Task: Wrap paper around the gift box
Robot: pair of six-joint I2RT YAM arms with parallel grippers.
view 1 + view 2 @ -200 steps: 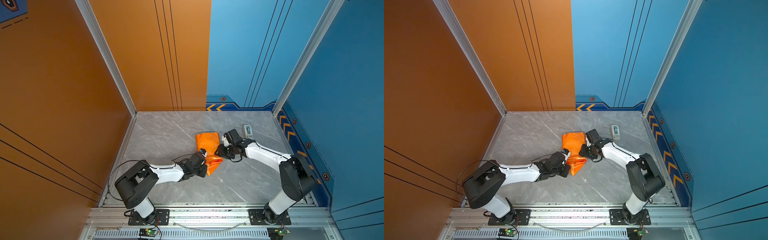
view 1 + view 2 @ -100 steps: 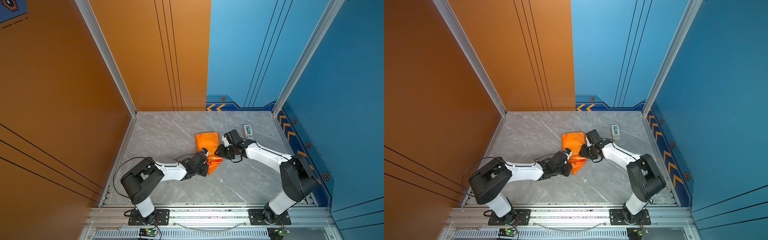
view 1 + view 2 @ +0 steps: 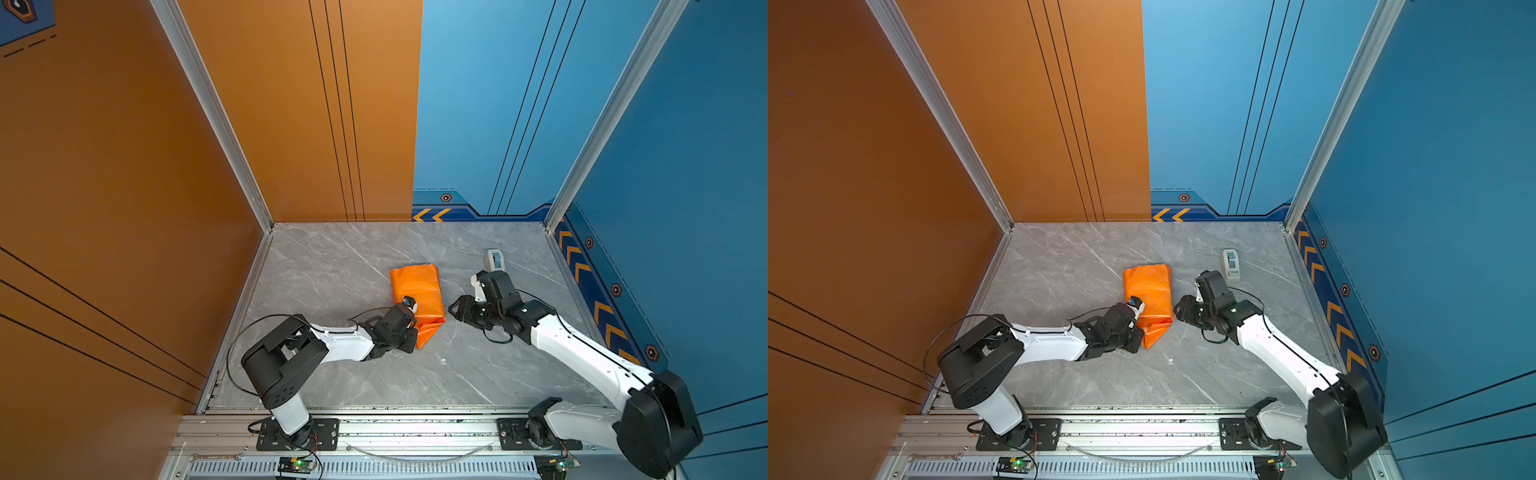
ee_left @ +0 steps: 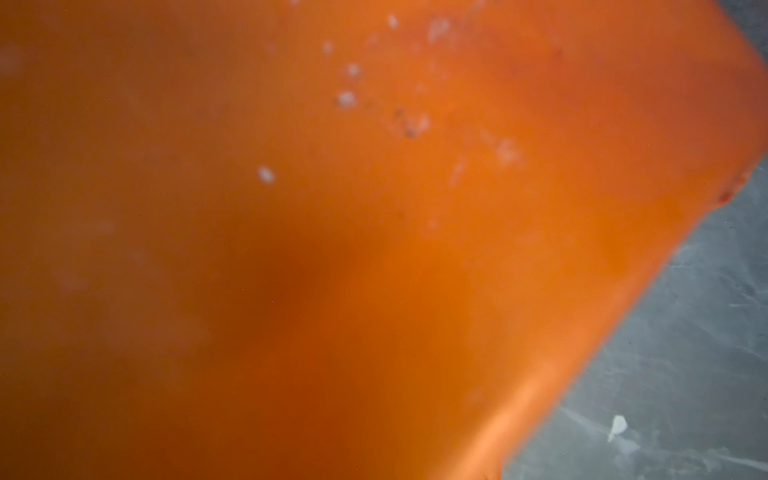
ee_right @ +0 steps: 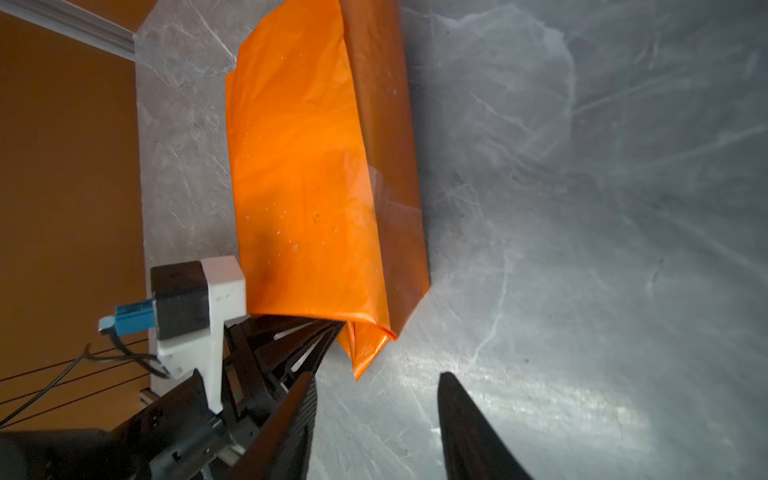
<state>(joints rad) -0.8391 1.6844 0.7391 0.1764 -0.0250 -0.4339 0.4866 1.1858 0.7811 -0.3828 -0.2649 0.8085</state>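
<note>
The paper [image 3: 417, 286] [image 3: 1149, 286], glossy orange, lies folded into a long parcel on the grey table in both top views. The gift box is hidden. My left gripper [image 3: 414, 332] [image 3: 1137, 334] sits at the parcel's near end. In the right wrist view its fingers [image 5: 316, 336] come together, tips tucked into the end fold of the paper [image 5: 307, 174], above a triangular flap [image 5: 365, 349]. The left wrist view is filled by blurred paper [image 4: 332, 249]. My right gripper [image 3: 453, 309] [image 3: 1179, 311] [image 5: 378, 376] stands open just right of the parcel, touching nothing.
A small white-grey tape dispenser [image 3: 493, 259] [image 3: 1230, 264] stands behind the right wrist. The marble table [image 3: 332, 270] is boxed in by orange and blue walls on three sides. An aluminium rail [image 3: 415, 424] carrying both arm bases runs along the front.
My right gripper has backed slightly away from the parcel's right side and opened a little. The left arm's elbow has shifted, its gripper staying at the near end fold.
</note>
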